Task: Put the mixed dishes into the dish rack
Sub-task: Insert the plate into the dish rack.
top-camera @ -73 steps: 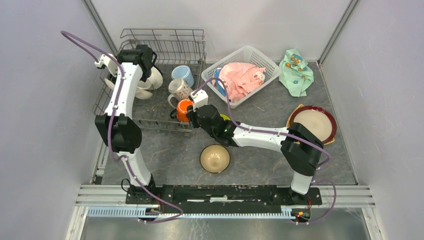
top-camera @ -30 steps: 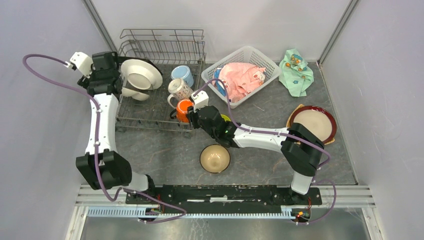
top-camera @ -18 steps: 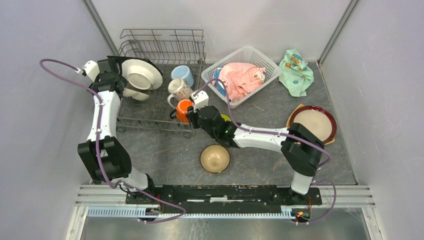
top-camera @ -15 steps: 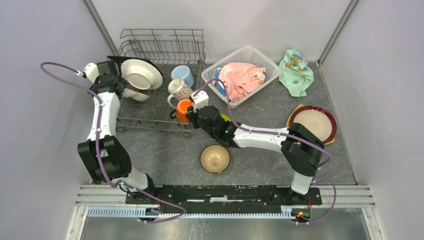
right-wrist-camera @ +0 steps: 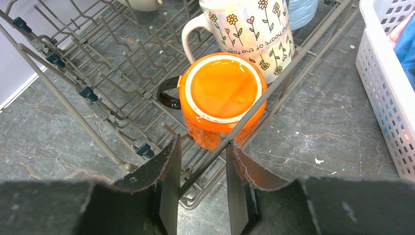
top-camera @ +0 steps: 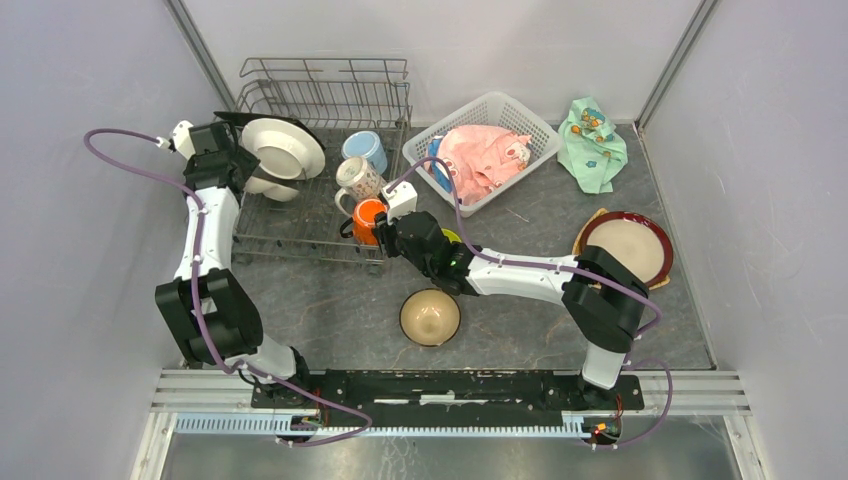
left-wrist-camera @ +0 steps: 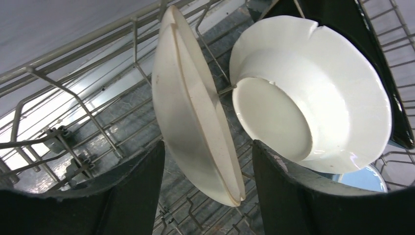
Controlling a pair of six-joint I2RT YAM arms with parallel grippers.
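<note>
3 mugs, 1 plate, 1 bowl in rack, 1 tan bowl outside, L claw apart, R claw apart

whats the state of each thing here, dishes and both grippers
cream divided plate: on edge in dish rack
white bowl: leaning in rack beside it
orange mug: in rack
patterned mug: in rack
light-blue mug: in rack
tan bowl: upright on table, unloaded
red-rimmed plate: on table, unloaded
left gripper: open astride cream divided plate
right gripper: open, empty, at orange mug
</note>
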